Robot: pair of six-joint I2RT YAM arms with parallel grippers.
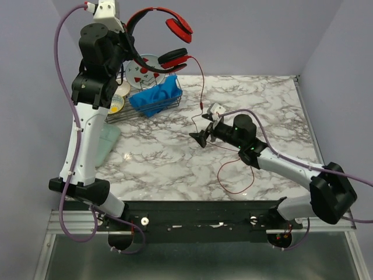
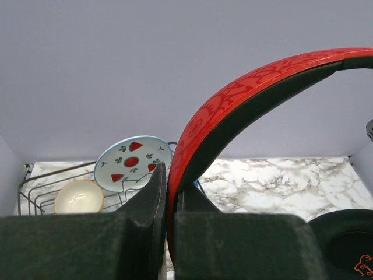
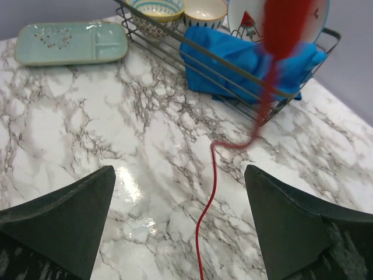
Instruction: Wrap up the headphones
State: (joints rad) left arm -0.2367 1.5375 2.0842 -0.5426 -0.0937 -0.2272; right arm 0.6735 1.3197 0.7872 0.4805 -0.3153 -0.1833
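Red headphones w/ headband clamped in L jaws up high; cable passes betw wide-apart R jaws.

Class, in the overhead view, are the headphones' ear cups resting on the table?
No, the left gripper holds the headphones aloft by the headband, above the table.

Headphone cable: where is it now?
Top view, centre-right: the cable hangs from the headphones held up by the left gripper, passes the open right gripper and loops on the table.
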